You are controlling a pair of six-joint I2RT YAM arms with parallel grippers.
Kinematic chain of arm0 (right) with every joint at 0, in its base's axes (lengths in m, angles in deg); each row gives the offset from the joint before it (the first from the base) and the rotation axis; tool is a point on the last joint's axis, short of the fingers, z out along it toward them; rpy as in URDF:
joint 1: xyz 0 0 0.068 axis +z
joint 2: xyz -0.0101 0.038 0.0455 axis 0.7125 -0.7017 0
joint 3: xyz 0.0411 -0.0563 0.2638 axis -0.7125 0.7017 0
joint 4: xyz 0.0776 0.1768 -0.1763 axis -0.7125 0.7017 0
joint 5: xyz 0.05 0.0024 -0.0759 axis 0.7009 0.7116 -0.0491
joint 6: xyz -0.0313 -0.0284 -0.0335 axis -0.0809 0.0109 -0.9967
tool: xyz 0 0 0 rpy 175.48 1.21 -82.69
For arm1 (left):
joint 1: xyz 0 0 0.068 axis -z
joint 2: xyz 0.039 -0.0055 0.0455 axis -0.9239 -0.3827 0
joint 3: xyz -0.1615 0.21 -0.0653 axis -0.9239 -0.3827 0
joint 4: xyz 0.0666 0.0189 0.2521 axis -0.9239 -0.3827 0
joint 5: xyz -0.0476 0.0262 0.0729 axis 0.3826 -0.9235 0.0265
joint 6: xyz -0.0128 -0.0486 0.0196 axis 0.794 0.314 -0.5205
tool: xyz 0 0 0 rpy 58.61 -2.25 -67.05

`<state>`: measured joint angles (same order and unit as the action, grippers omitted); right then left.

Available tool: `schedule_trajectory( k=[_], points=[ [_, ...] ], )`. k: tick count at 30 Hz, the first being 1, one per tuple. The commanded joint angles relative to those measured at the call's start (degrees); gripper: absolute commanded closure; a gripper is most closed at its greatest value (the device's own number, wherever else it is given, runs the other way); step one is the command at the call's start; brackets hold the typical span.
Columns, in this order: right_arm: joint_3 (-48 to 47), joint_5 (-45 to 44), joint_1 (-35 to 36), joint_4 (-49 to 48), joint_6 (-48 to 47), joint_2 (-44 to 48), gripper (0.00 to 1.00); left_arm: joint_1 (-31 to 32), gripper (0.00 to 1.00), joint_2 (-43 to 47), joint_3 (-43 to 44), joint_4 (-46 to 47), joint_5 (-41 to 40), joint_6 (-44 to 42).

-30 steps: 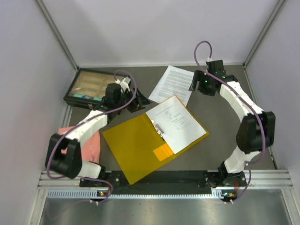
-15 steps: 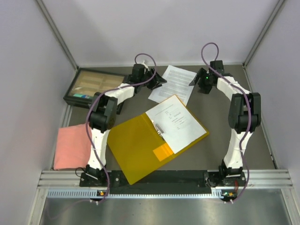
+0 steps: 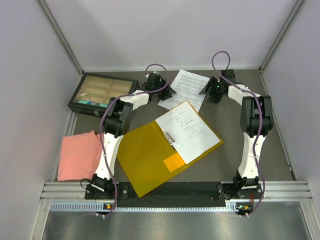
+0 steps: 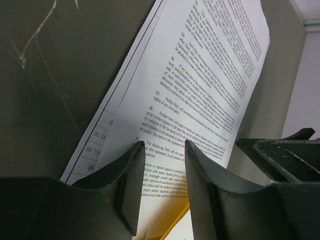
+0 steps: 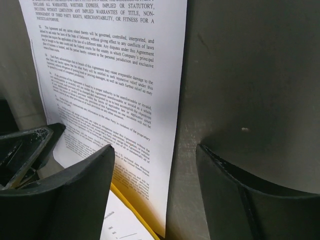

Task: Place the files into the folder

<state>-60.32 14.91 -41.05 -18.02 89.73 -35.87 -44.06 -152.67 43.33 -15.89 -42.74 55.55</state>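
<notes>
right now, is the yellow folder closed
No, the top view shows the folder lying open and flat on the table, with a white sheet resting on one half of it.

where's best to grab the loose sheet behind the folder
Probably the loose sheet's right long edge, away from the folder at its near end. It lies flat on the table, so come low from the right, one finger sliding under.
</notes>
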Motion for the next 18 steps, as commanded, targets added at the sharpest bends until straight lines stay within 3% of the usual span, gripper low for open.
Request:
schedule_trajectory(
  k=[1, 18],
  points=[
    [-0.8, 1.1, 0.8, -4.3, 0.5, -1.1, 0.34, -0.1, 0.59, -1.9, 1.7, -5.8, -4.6, 0.2],
    [10.1, 9.2, 1.6, -19.7, 8.7, 1.2, 0.34, -0.5, 0.67, -4.2, 1.9, -9.9, -2.4, 2.7]
  ],
)
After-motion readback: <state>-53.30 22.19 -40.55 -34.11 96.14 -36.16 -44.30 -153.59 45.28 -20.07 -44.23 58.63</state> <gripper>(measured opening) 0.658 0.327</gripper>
